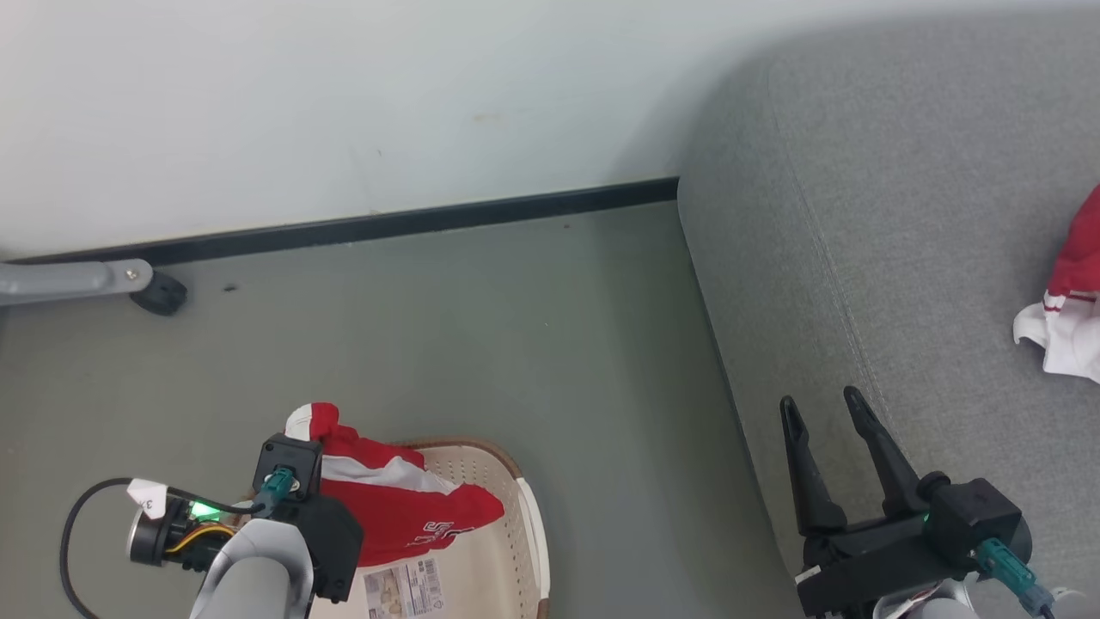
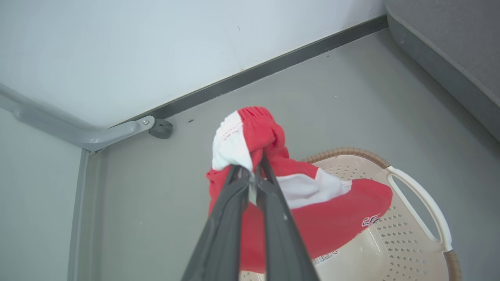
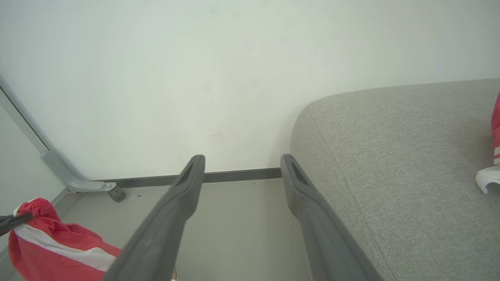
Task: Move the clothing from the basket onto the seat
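The left tool (image 2: 252, 169) and right tool (image 1: 818, 400) have long dark tapering fingers (image 3: 312, 218) on black housings (image 1: 971, 516) with teal plugs (image 1: 277, 487), a looping black cable (image 1: 65, 533) and pale grey forearms (image 1: 258, 567).

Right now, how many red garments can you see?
2. One red garment hangs from the shut left gripper over the basket; the other garment lies on the seat at the head view's right edge. More may be hidden in the basket beneath the hanging one.

So at 7 o'clock a red garment (image 1: 404, 511) hangs bunched above the basket (image 1: 498, 559), right up against the left arm (image 1: 266, 559). The right gripper (image 1: 818, 397) sits at 5 o'clock, fingers spread wide over the sofa (image 1: 902, 258) edge. Another red-and-white piece (image 1: 1070, 301) is lying on the sofa at 3 o'clock.
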Controlling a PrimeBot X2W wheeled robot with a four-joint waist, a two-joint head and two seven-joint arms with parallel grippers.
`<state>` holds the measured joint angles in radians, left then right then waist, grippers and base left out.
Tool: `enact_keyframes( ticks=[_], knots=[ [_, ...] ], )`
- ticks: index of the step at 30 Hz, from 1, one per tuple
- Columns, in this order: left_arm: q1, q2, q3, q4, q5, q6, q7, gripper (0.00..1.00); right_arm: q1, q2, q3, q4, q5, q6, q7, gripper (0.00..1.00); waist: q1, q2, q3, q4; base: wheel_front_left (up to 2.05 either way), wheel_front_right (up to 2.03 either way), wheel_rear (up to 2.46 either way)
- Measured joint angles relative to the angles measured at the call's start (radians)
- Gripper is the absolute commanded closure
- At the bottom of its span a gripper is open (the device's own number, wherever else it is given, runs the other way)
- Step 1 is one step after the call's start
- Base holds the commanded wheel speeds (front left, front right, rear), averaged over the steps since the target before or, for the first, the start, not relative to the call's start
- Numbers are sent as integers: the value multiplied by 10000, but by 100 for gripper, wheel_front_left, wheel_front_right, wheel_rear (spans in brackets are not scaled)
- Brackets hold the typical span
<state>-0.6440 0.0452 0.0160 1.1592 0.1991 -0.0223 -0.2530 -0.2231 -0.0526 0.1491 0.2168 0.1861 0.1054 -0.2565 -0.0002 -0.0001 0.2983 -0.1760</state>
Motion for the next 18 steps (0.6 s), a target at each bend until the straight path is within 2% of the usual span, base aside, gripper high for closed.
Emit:
enact_keyframes(
  ticks=[6,10,18],
  knots=[
    [513,-100,-86,-732,-194,-255,2,100,443,-75,113,182,102,88,0,0,0,0,-895,311,0,0,0],
    [1053,-127,-244,-1695,-355,-495,6,100,797,-150,182,297,165,92,0,0,0,0,-1502,506,0,0,0],
    [2313,-132,-493,-3777,-928,-685,6,100,1593,-213,449,272,174,107,2,0,-1,-1,-2556,881,0,0,0]
  ],
)
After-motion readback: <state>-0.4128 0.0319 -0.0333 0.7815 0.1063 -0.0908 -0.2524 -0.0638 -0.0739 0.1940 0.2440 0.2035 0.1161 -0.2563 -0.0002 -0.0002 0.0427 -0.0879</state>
